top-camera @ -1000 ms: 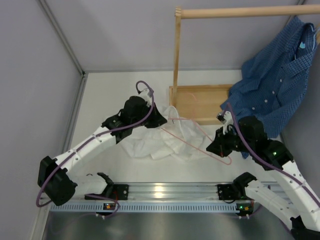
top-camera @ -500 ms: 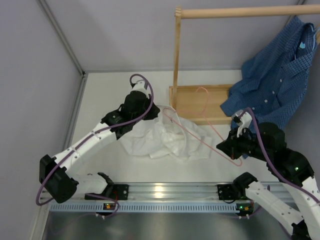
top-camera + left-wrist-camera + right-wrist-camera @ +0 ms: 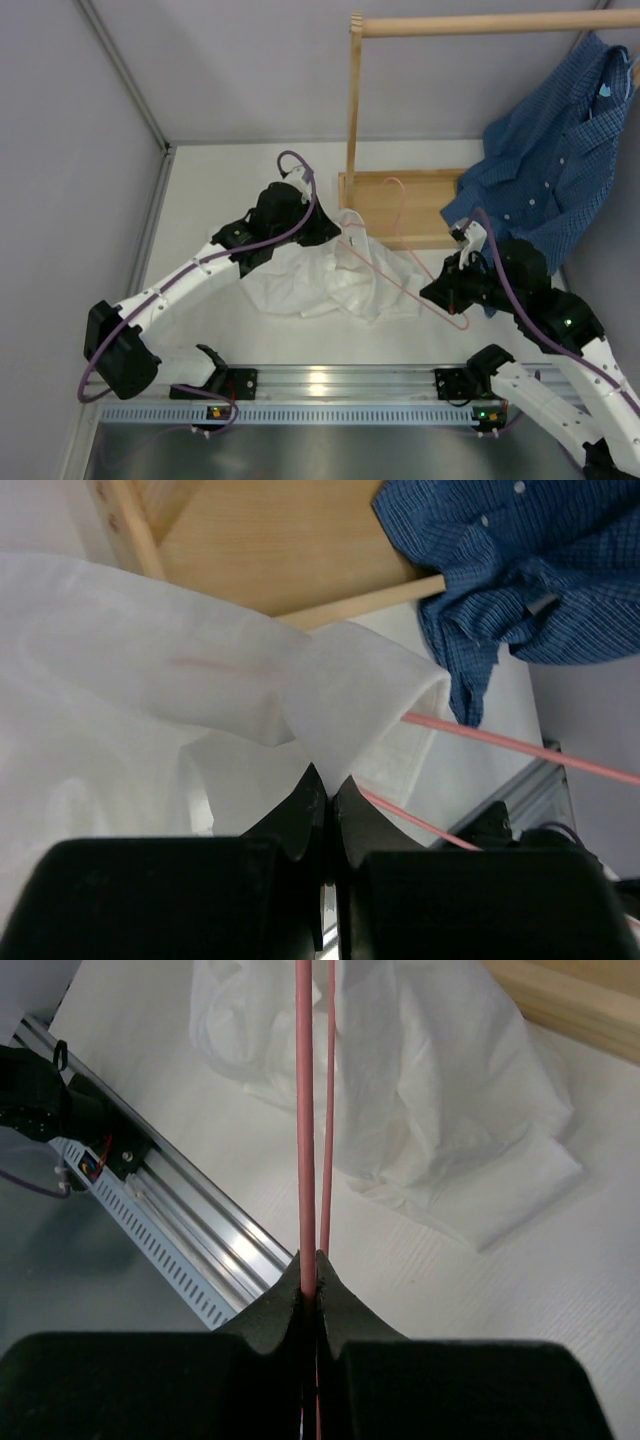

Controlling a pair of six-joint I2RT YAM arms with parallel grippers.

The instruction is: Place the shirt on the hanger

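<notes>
Hanger (image 3: 306, 1110) back leftward over white table (image 3: 210, 190)

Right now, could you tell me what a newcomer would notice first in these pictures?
The crumpled white shirt mid-table, pinched by the left end effector, draws the eye first. The right end effector clamps the pink hanger, whose wire runs into the cloth. A blue checked shirt hangs from the wooden rail at the far right.

You see a plain white shirt (image 3: 440, 1090), pink hanger (image 3: 305, 1110), blue checked shirt (image 3: 545, 170), pale wooden rail (image 3: 480, 25) and white tabletop (image 3: 240, 170).
</notes>
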